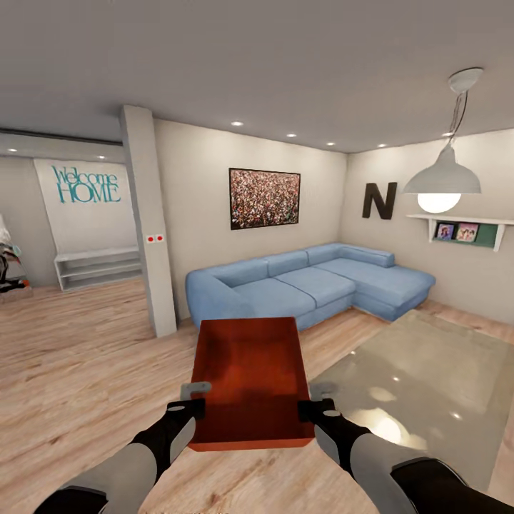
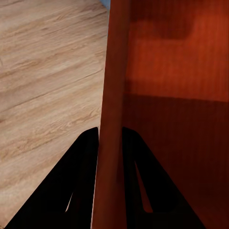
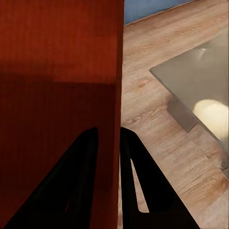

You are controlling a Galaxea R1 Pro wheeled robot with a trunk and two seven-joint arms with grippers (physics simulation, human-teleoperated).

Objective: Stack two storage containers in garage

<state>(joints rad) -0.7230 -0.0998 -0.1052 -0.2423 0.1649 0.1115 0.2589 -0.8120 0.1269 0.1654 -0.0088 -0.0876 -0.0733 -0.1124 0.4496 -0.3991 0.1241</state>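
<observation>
Both claws are clamped on one storage container (image 1: 251,378): in the head view the left gripper (image 1: 194,401) pinches its left wall and the right gripper (image 1: 311,401) its right wall, holding the orange-red box up over the wood-plank floor (image 1: 86,357). Blue sofa (image 1: 314,282) sits behind it, glass table (image 1: 421,371) off to the right.

Left wrist view: dark fingers (image 2: 81,191) straddle the container wall (image 2: 110,119), closed tight on it.

Right wrist view: same deal, fingers (image 3: 138,191) squeezing the wall (image 3: 114,109), glass table (image 3: 200,81) beside.
</observation>
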